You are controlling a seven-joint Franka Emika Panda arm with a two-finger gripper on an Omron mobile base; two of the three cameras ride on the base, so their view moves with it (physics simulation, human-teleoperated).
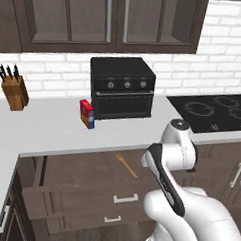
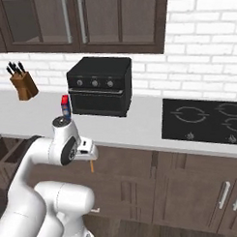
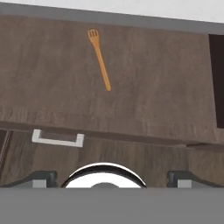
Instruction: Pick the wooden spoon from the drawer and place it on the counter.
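The wooden spoon (image 3: 99, 59) lies flat on the floor of the pulled-out drawer (image 3: 166, 87), its small bowl toward the counter edge and its handle slanting toward the drawer front. From the left base camera the wooden spoon (image 1: 126, 165) rests in the drawer (image 1: 85, 165) just below the counter (image 1: 57, 131). My gripper (image 3: 113, 178) hangs above the drawer front, open, with nothing between its fingertips (image 3: 41, 178). It is well short of the spoon. From the right, part of the spoon (image 2: 92, 166) peeks out below my hand.
A black toaster oven (image 1: 121, 87), a red-and-blue box (image 1: 87, 113) and a knife block (image 1: 14, 89) stand on the counter. The black stovetop (image 1: 215, 112) is at the right. The drawer's silver handle (image 3: 57, 139) sits below the spoon, with smaller drawer fronts (image 1: 113, 219) underneath.
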